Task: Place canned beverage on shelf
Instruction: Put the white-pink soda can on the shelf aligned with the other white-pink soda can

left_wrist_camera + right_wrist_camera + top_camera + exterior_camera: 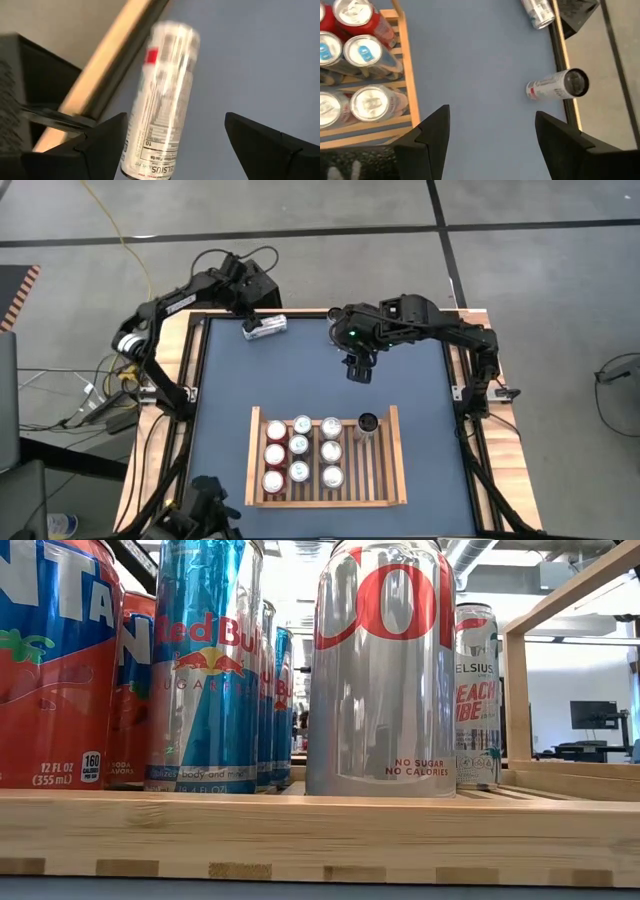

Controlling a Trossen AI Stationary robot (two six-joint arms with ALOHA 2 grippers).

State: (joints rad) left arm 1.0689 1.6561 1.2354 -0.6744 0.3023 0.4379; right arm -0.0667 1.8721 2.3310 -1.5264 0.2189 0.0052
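A slim white can (161, 95) lies on its side on the blue tabletop by the far left edge (265, 328). My left gripper (175, 145) hangs open just above it (256, 314), one finger on each side of the can's near end, touching nothing. A second white can (557, 85) stands upright by the far wooden edge. My right gripper (358, 368) hangs open over the far middle of the table, with nothing between its fingers (492, 145). The shelf (325, 502) lies near the front edge and holds several upright cans (380, 670).
A dark-topped can (367, 423) stands at the shelf's far right corner; the slats in front of it are bare. The table's wooden rim (107, 60) runs close beside the lying can. Bare blue tabletop (300, 375) stretches between the shelf and the far edge.
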